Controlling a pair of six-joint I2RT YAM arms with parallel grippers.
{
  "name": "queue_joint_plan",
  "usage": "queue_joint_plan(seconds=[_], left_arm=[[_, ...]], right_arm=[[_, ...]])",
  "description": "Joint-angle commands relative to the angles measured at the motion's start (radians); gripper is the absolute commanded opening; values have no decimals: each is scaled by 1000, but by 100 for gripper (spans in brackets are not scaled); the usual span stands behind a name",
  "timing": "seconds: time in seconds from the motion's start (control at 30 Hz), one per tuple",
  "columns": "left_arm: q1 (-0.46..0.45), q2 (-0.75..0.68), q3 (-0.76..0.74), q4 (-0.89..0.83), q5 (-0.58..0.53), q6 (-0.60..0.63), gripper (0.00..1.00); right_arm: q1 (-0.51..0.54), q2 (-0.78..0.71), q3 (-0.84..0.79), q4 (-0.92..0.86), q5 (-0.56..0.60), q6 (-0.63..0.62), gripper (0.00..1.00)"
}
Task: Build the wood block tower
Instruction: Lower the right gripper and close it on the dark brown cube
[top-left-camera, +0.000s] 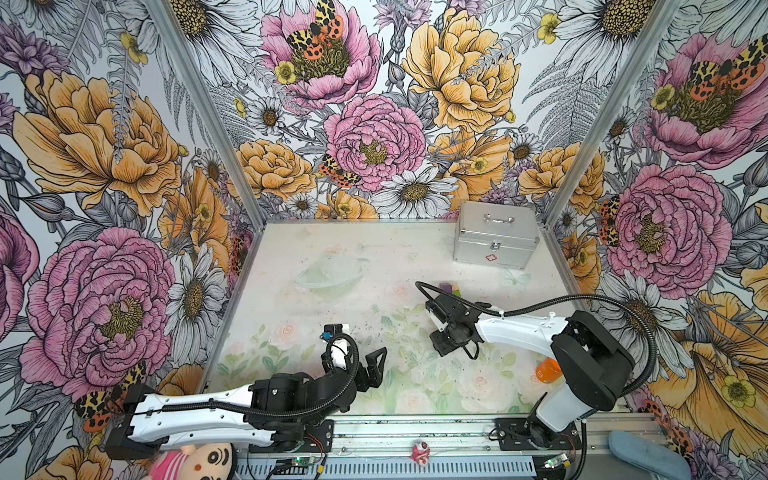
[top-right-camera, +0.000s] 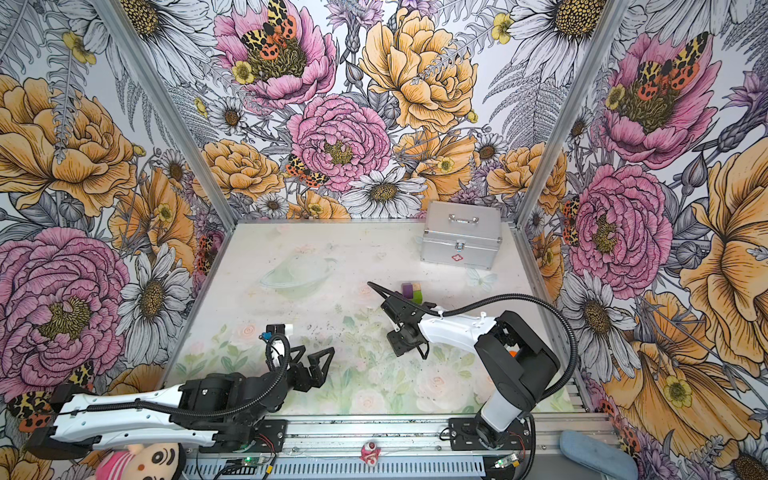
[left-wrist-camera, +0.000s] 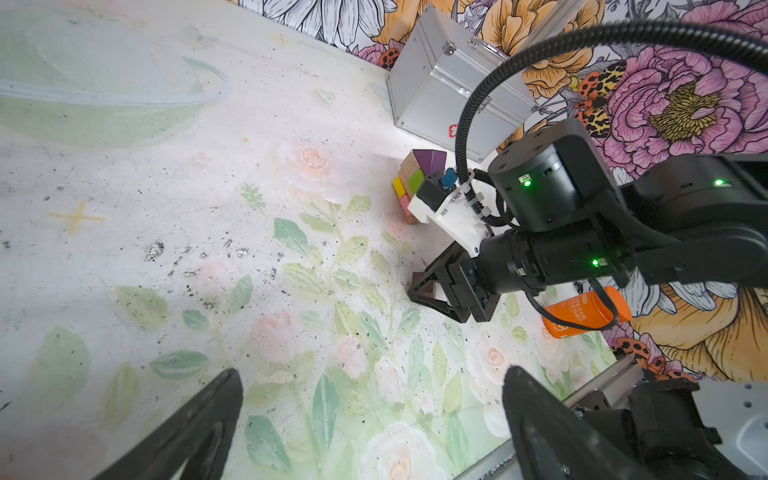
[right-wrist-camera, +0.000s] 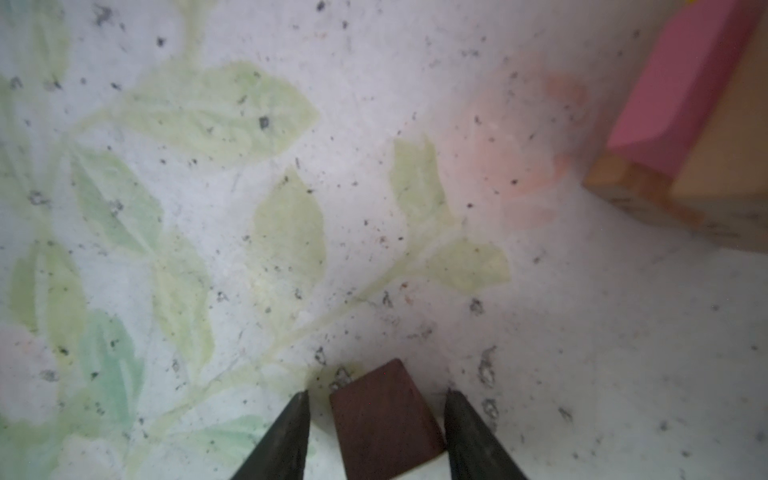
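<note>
Though loose, blk (right-wrist-camera: 384, 419) (btwn end effector (right-wrist-camera: 378, 394))

The left arm (top-left-camera: 195, 411) and the right arm (top-left-camera: 519, 330) wore glossy white shells between matte black joint housings, each trailed by a ribbed black cable conduit (top-left-camera: 582, 296). Small green lights (left-wrist-camera: 527, 183) glowed on the right arm's joints. The left gripper (left-wrist-camera: 372, 372) bore black, open-framed triangular fingers (left-wrist-camera: 540, 428)
</note>
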Motion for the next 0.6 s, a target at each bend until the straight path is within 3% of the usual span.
queue_joint_plan(seconds=[0.0,0.2,0.57], left_arm=[[10,-22,-15,-19,11,23,99],[9,-38,-15,-28,9,31,99],[10,-70,-26,-33,18,31,99]], right_arm=[[29,6,24,-22,-7,28,52],[89,-12,34,-42,0,75,53],[96,44,68,-66,66,126,51]])
